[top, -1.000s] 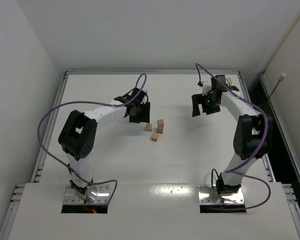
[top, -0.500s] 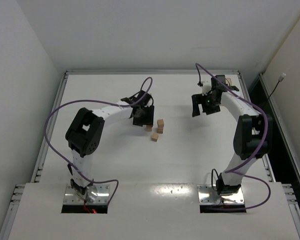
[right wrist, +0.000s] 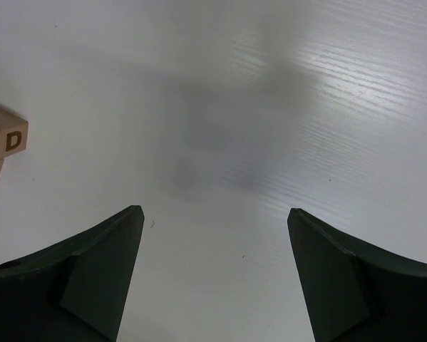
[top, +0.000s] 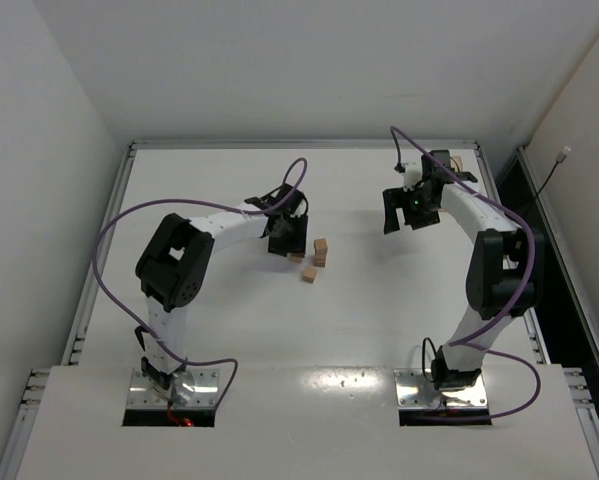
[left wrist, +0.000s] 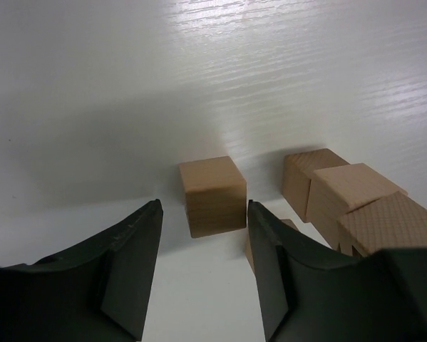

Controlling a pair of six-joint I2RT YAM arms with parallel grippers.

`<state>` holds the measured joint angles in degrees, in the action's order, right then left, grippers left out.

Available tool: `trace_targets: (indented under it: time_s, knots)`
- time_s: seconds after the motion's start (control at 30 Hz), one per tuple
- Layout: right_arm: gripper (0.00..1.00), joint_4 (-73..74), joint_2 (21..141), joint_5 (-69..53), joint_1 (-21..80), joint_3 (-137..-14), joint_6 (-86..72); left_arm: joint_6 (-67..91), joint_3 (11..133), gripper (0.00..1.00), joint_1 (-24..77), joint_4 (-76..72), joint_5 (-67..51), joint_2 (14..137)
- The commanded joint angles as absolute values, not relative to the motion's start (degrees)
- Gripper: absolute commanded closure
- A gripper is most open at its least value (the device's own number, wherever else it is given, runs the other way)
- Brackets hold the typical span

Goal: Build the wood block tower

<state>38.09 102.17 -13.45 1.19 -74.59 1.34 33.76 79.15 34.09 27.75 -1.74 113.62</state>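
Several small tan wood blocks (top: 319, 252) lie close together at the table's middle. Some are stacked, and a small tower shows right of my left gripper. My left gripper (top: 291, 246) is open and low at the cluster's left edge. In the left wrist view one block (left wrist: 213, 187) stands just ahead of the open left gripper (left wrist: 204, 206), in line with the gap. More blocks (left wrist: 352, 192) crowd to its right, one partly hidden behind the right finger (left wrist: 277, 271). My right gripper (top: 403, 220) is open and empty (right wrist: 215, 211) over bare table, with lettered blocks (right wrist: 6, 141) at that view's left edge.
A small tan object (top: 456, 160) is partly hidden behind the right wrist near the far right corner. A raised rail (top: 299, 144) borders the white table at the back and sides. Purple cables loop from both arms.
My left gripper has moved right and a little nearer, up to the block cluster, and its elbow has swung right. The right arm and the blocks have not moved.
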Motion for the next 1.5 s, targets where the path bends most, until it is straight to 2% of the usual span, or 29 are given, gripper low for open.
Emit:
trace_targets:
  time_s: [0.0,0.07,0.23,0.37,0.4,0.5,0.7,0.93,1.07,1.3,1.47]
  knots:
    - [0.20,37.4,101.2,-13.1,0.8,-75.3,1.8,34.8,80.9,0.56,34.6,27.2,-1.1,114.1]
    - [0.20,37.4,101.2,-13.1,0.8,-75.3,1.8,34.8,80.9,0.64,34.6,27.2,-1.1,114.1]
    - [0.20,37.4,101.2,-13.1,0.8,-75.3,1.8,33.8,80.3,0.73,34.6,27.8,1.0,113.3]
    - [0.20,37.4,101.2,-13.6,0.8,-75.3,1.8,30.0,79.7,0.86,34.6,27.8,4.0,109.4]
    - [0.20,37.4,101.2,-13.6,0.8,-75.3,1.8,27.3,79.7,0.94,34.6,27.8,4.6,108.5]
    - [0.20,37.4,101.2,-13.6,0.8,-74.8,1.8,21.1,82.9,1.00,34.6,27.8,3.0,105.2]
    - [0.20,37.4,100.6,-14.8,0.8,-74.8,1.8,4.3,97.7,1.00,34.6,38.0,-6.3,105.2]
    - [0.20,37.4,100.1,-15.3,0.8,-74.8,2.4,-3.8,108.0,1.00,34.6,48.8,-16.0,107.5]
    - [0.20,37.4,99.6,-15.3,0.8,-74.3,2.4,-10.6,110.8,1.00,32.5,52.5,-25.8,106.9]
    - [0.20,37.4,100.1,-15.3,1.3,-74.8,2.4,-15.6,120.0,1.00,32.5,62.8,-26.9,112.8]
    - [0.20,37.4,100.1,-15.3,1.3,-74.8,2.4,-16.8,121.1,1.00,33.1,65.0,-26.9,115.1]
